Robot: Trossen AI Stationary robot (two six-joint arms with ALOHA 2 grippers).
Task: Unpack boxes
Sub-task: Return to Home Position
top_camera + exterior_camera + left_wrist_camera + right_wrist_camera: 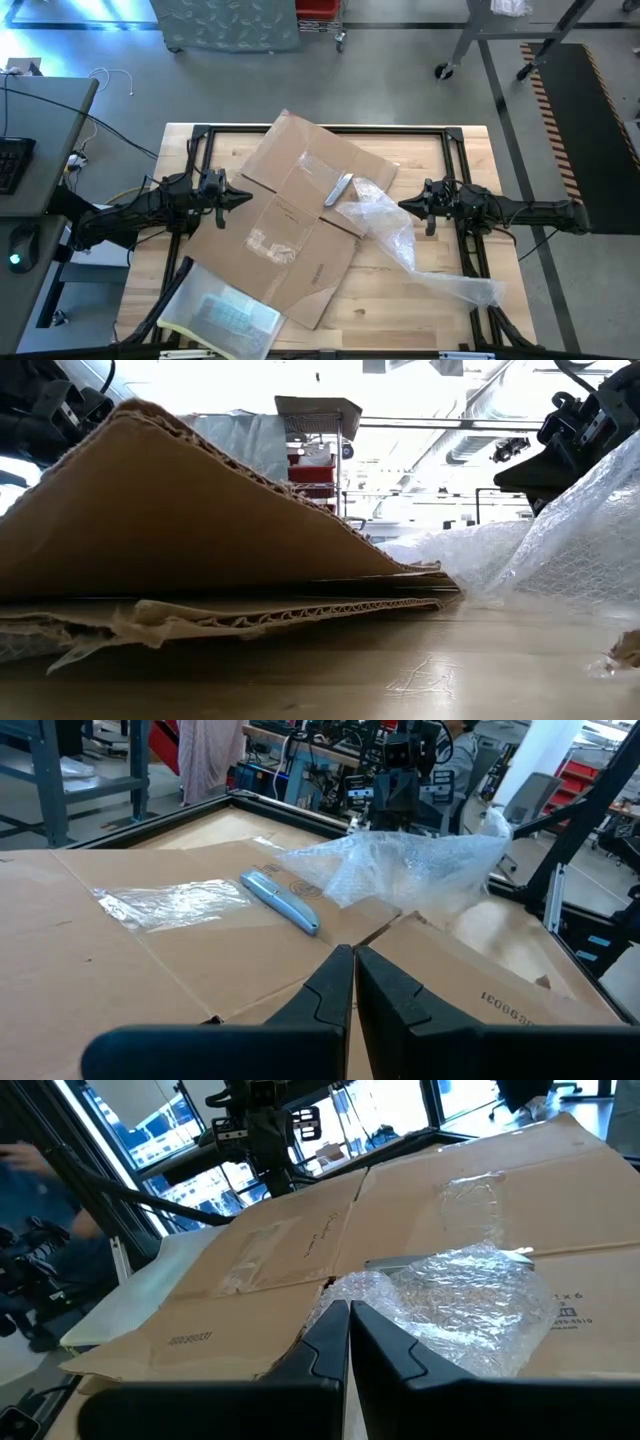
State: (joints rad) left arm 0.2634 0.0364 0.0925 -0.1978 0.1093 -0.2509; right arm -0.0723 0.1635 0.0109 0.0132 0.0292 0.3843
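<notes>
Veiling box (290,165) corner: bubble wrap (392,232)

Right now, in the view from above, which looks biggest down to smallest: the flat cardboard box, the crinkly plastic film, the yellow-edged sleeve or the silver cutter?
1. cardboard box, clearly largest.
2. plastic film.
3. yellow-edged sleeve, close to the film, whose see-through edges leave this pair unsure.
4. silver cutter, smallest.

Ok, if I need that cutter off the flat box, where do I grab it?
Pinch the cutter across its slim middle, straight down from above: it lies flat on the cardboard, and bubble wrap crowds the right arm's side.
</notes>
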